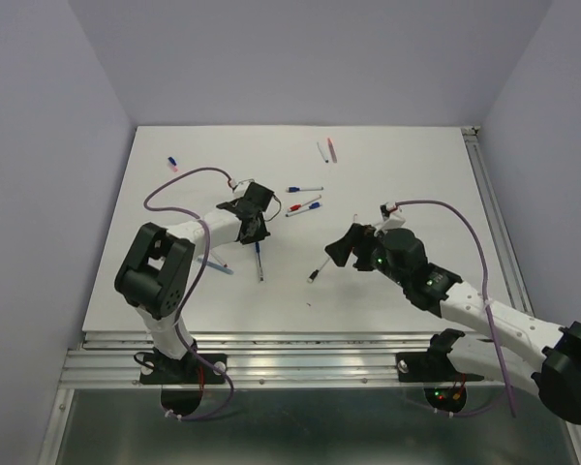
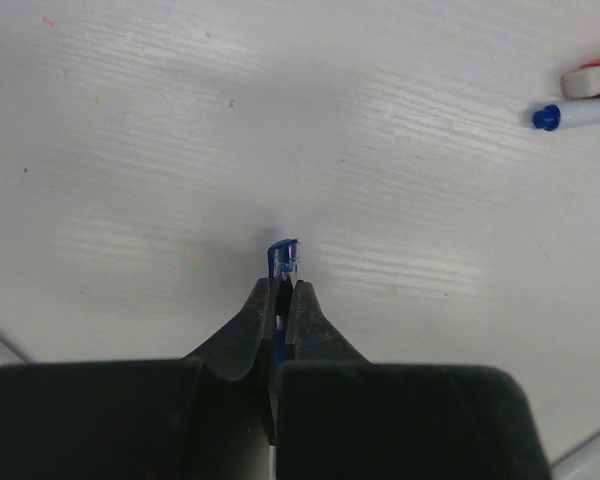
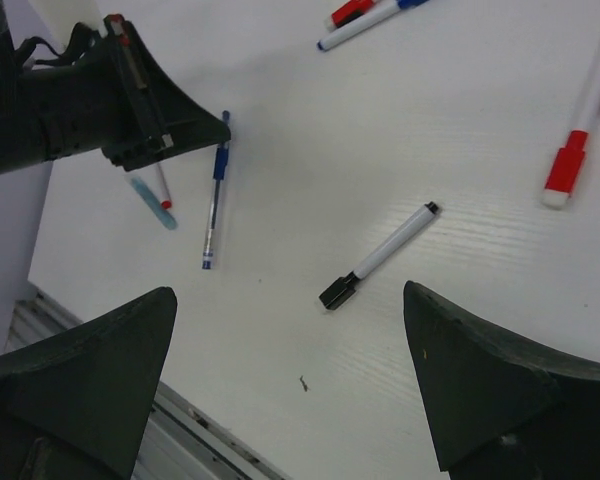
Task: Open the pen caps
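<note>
I read the left gripper (image 2: 285, 292) closed on the blue cap (image 2: 285, 258), low over the table (image 1: 174, 291), loose pens (image 1: 305, 205) nearby. The right gripper (image 3: 289, 295) hangs wide open, empty, above the black cap (image 3: 338, 291) on its white pen (image 3: 395, 240).

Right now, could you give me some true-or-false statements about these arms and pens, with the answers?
1. The left gripper is shut on the blue pen. True.
2. The right gripper grips the black-capped pen. False: it is open, and that pen lies free.
3. The black cap sits on its pen. True.
4. The blue pen stands in a cup. False: it is in the left gripper.
</note>
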You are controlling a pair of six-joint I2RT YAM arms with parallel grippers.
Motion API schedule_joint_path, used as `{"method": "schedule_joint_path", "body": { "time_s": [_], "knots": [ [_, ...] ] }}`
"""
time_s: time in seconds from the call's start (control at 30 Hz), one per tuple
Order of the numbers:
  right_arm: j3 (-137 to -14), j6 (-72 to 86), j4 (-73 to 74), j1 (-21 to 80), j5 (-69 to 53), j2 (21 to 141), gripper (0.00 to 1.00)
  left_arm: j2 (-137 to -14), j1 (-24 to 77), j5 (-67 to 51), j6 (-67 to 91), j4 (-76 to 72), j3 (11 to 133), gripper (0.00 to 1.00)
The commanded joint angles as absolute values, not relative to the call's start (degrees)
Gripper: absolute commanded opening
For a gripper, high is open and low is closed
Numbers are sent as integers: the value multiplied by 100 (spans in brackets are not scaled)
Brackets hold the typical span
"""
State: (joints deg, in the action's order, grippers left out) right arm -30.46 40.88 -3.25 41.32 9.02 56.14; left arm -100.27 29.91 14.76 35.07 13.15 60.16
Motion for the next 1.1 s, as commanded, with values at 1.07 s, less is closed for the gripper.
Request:
{"method": "schedule_joint_path", "body": {
  "time_s": [1.07],
  "knots": [
    [-5906, 2821, -1257, 5449, -668, 9035, 97, -5748, 3208, 1028, 5317, 932, 4219, 0]
  ]
}}
